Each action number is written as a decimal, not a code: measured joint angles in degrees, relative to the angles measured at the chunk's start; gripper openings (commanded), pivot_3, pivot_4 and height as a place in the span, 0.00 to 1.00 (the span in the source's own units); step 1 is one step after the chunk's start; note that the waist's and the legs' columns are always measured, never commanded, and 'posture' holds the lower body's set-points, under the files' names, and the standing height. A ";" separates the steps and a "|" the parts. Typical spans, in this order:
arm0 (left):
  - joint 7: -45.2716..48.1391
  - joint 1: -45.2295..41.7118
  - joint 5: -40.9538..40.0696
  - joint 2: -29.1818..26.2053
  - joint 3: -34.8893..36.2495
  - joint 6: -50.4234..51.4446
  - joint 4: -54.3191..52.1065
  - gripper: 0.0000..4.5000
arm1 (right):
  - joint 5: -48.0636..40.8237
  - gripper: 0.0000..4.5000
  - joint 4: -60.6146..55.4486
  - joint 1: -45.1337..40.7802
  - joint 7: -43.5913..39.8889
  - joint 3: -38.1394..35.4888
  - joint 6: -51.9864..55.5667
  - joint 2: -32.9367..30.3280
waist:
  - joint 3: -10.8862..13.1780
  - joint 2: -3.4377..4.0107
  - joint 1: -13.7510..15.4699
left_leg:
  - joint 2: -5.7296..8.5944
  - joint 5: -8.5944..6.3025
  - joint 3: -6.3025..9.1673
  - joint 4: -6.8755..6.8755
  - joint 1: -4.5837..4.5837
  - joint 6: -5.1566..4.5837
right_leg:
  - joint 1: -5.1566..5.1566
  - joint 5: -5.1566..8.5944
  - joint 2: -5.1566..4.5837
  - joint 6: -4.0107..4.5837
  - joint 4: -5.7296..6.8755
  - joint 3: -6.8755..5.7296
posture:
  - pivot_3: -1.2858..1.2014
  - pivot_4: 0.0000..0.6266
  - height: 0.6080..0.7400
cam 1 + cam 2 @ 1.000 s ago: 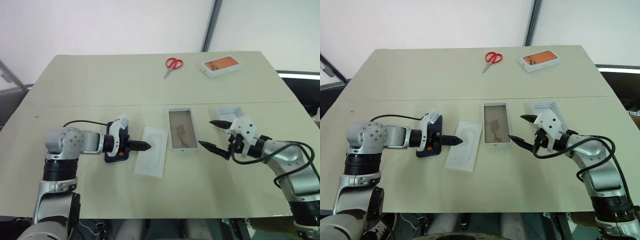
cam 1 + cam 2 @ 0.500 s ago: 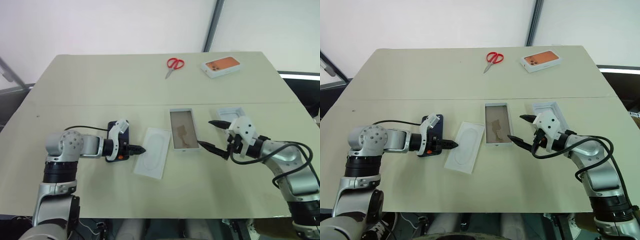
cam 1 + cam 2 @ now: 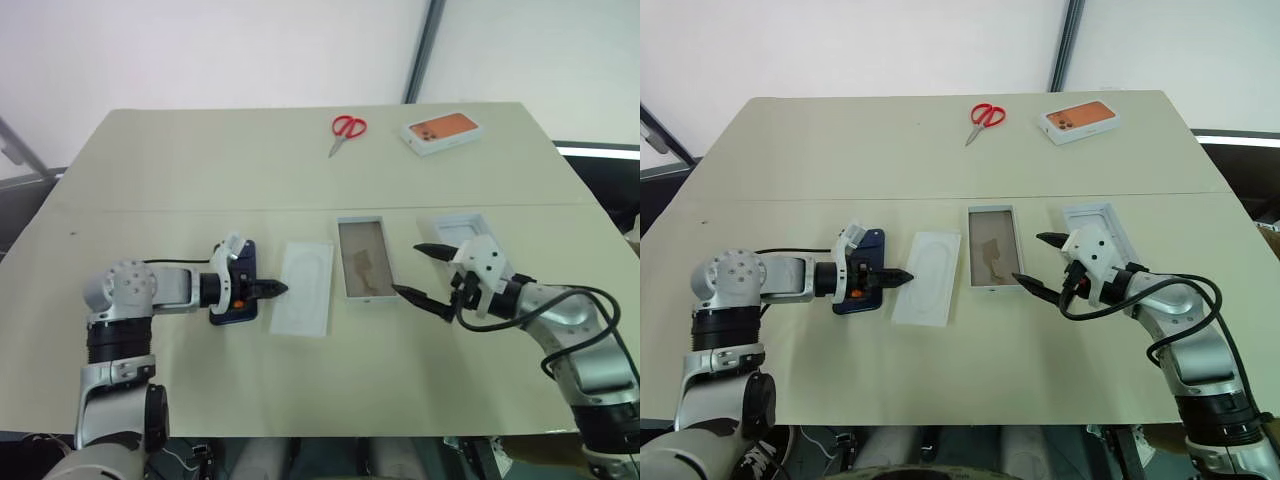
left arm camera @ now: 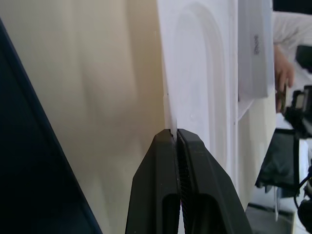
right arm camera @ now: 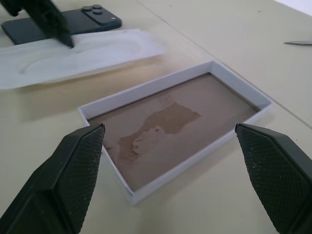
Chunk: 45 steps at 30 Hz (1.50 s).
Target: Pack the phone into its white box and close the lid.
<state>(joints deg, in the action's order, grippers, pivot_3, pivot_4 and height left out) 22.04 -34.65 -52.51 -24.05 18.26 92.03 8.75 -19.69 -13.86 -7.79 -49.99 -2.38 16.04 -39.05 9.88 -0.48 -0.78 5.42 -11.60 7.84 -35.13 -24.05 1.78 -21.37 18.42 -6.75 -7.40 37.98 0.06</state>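
**Beige desk, left claw pinching insert edge**

Desk (image 3: 200, 180) carries phone (image 3: 868, 243) flat left of its middle, partly under left gripper (image 3: 280, 289). Left wrist view adds detail: fingers pressed together on the thin edge of the flat white insert (image 3: 305, 287). Right gripper (image 3: 1038, 262) spread wide, holding nothing, by the white box (image 3: 363, 259), mid-desk; right wrist view shows its brownish stained floor. Lid (image 3: 1095, 222) lies open-side-up behind right gripper. Scissors (image 3: 346, 131) and orange-picture box (image 3: 442, 133) near far edge.

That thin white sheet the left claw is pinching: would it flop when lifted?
Probably a little. The flat white insert looks thin, and the left end effector pinches only its edge, so the far end may sag. It seems light, likely sliding easily on the smooth table.
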 measured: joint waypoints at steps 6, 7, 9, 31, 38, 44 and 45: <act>-2.10 -2.28 -1.94 1.28 5.52 -0.03 1.46 0.01 | 0.30 1.00 -0.72 -1.34 -0.39 3.27 0.89 1.16 | 0.03 -0.05 0.04 | 0.00 0.02 0.02 -0.01 0.00 0.03 | 0.00 0.00 0.01 0.00 0.01 -0.01 | 0.52 0.24 1.00; -2.66 -3.05 -1.93 1.93 6.81 -0.01 1.46 0.01 | 0.39 1.00 -1.13 -1.74 -0.60 4.53 1.08 1.81 | 0.03 -0.06 0.03 | 0.00 0.02 0.02 -0.01 0.00 0.03 | 0.01 0.00 0.01 0.00 0.01 -0.01 | 0.52 0.24 1.00; -3.58 -4.59 -1.92 3.09 8.45 -0.12 1.34 0.01 | 0.89 1.00 -1.59 -3.00 -1.29 7.83 1.04 2.97 | 0.04 -0.07 0.02 | 0.00 0.02 0.01 -0.01 0.00 0.04 | 0.00 0.00 0.01 -0.01 0.01 -0.01 | 0.52 0.24 1.00; -6.33 -5.36 -0.38 5.39 10.96 -1.00 -0.95 0.00 | 11.86 0.01 10.99 -11.62 -16.16 18.99 -9.70 0.15 | 0.07 -0.13 -0.07 | 0.00 0.16 0.03 -0.02 -0.01 0.27 | -0.01 0.00 0.04 -0.01 0.02 -0.02 | 0.52 0.24 1.00; -8.53 -7.68 -2.09 8.05 12.10 -0.02 -0.97 0.00 | 11.81 0.01 6.83 -10.73 -14.03 20.56 -6.20 3.98 | 0.07 -0.16 0.02 | 0.02 0.18 0.03 -0.03 -0.01 0.32 | 0.00 -0.01 0.03 -0.01 0.03 -0.02 | 0.52 0.24 1.00; -10.88 -5.17 -4.67 9.85 10.54 -0.01 -2.34 0.00 | 12.21 0.55 6.84 -11.34 -9.81 19.75 -4.12 6.36 | 0.07 -0.16 -0.11 | 0.01 0.20 0.03 -0.02 -0.01 0.35 | -0.03 -0.01 0.03 -0.01 0.05 -0.01 | 0.52 0.24 1.00; -11.41 -4.64 -5.02 10.03 10.53 -0.01 -2.35 0.00 | 12.21 0.66 6.79 -11.32 -9.07 19.19 -4.03 6.32 | 0.07 -0.16 -0.04 | 0.01 0.20 0.03 -0.03 -0.01 0.35 | -0.03 -0.01 0.03 -0.01 0.05 -0.01 | 0.52 0.24 1.00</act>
<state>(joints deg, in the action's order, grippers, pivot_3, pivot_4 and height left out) 10.63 -39.29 -57.54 -14.03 28.79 92.02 6.40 -7.48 -7.08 -19.12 -59.05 16.82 12.02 -32.73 9.95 -0.65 -0.82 5.43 -11.40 7.87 -35.16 -24.06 2.13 -21.39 18.42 -6.72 -7.41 38.02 0.06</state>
